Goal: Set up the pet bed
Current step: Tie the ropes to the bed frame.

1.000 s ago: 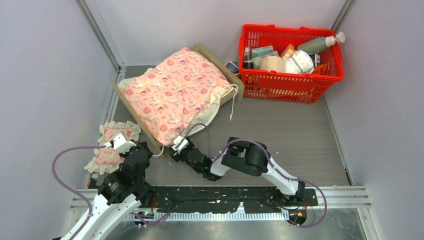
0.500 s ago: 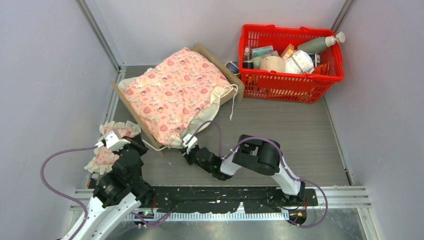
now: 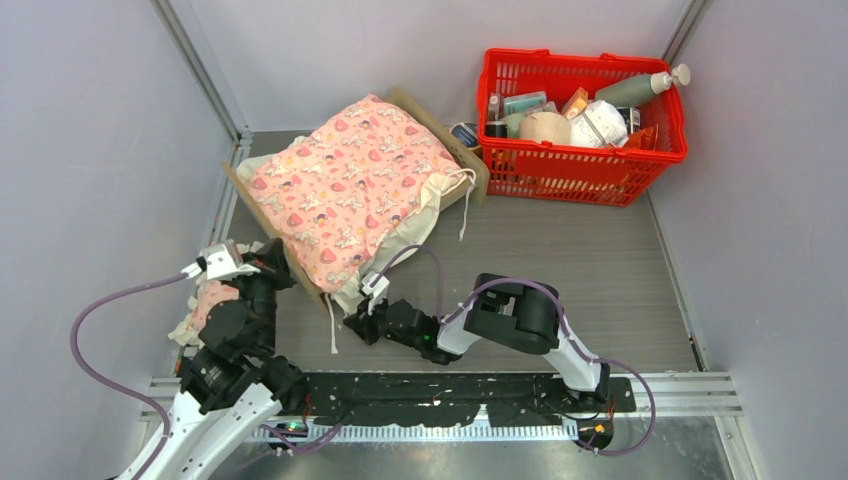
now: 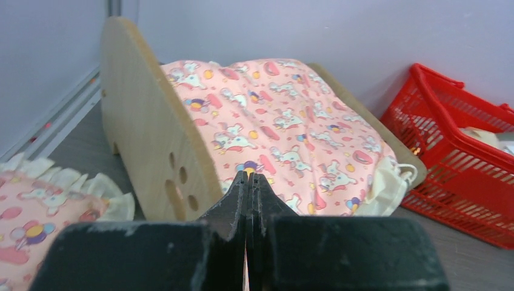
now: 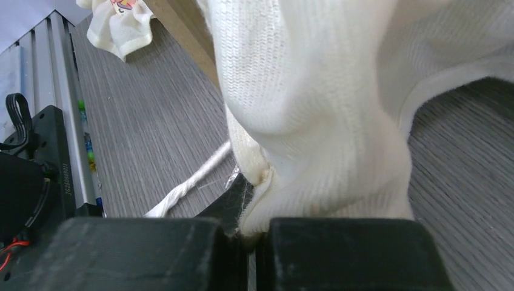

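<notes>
The pet bed [image 4: 151,139] sits at the back of the grey wood-grain table [image 3: 580,260], turned at an angle. A red basket [image 3: 585,165] of open plastic lattice stands just beside its far right corner. The bed's near end is a flat board of pale plywood with an arched top and a cluster of small round holes cut through it.

A soft pink blanket [image 3: 350,180] lies puffed up over the bed, printed with small hearts and animals. Its cream edge spills over the bed's right side and near corner. That cream cloth looks thick and finely ribbed, like a knit. A twisted white cord [image 3: 332,325] trails from it onto the table in front of the bed.

The right gripper [image 5: 251,227] lies low at the bed's near right corner, its black jaws closed tight on a bunched fold of the blanket's cream edge.

The left gripper [image 4: 247,179] is at the bed's near left end, jaws pressed flat together with nothing between them. Its tips point at the arched board; whether they touch it cannot be told.

A small pink pillow [image 4: 36,206] with a ruffled cream frill lies on the table just left of the bed's near end.
</notes>
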{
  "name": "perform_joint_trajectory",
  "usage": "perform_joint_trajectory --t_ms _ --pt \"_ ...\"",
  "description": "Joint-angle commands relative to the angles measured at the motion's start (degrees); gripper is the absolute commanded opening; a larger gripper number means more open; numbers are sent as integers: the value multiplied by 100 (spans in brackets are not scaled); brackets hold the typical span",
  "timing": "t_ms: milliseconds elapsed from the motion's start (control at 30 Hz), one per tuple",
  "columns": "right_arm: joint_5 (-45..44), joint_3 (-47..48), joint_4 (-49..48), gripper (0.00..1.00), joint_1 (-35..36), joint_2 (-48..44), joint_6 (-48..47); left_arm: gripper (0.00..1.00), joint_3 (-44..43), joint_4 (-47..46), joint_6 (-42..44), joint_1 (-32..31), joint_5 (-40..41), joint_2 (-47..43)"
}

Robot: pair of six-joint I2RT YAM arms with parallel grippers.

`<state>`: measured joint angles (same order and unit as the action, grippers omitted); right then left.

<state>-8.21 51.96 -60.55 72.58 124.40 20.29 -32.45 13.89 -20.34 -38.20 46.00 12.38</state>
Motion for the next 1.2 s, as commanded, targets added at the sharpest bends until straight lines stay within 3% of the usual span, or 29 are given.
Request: perform_joint_trajectory --t_ms 0,100,200,267,300,367,500,667,833,1000,1167 --pt "-10 -91 213 5 35 29 598 0 -295 -1049 848 5 -930 373" --pt "-12 -123 72 5 40 72 627 0 -382 -1165 953 5 -944 606" --pt "14 -115 48 5 34 -9 596 0 -627 -154 618 5 -1033 641" --pt "38 -60 140 5 37 -93 585 0 -476 533 -71 5 -769 339" --pt "69 -19 158 5 37 -100 587 4 -223 751 -382 5 -622 -6" --pt "90 8 173 5 37 -100 704 29 202 893 -614 1 -529 -543" --pt "236 -36 332 5 24 -124 1123 34 189 1457 -749 4 -294 -768" --pt "362 -75 408 5 21 -254 1389 49 -241 2265 -1169 5 -873 141" --pt "510 -50 355 5 -147 -528 1611 50 369 3248 -3714 4 -1265 149" --pt "638 28 430 5 -200 -684 1676 45 1203 2890 -4289 5 -1389 -417" --pt "568 74 538 5 -205 -737 1642 46 1351 3576 -4678 3 -897 -429"
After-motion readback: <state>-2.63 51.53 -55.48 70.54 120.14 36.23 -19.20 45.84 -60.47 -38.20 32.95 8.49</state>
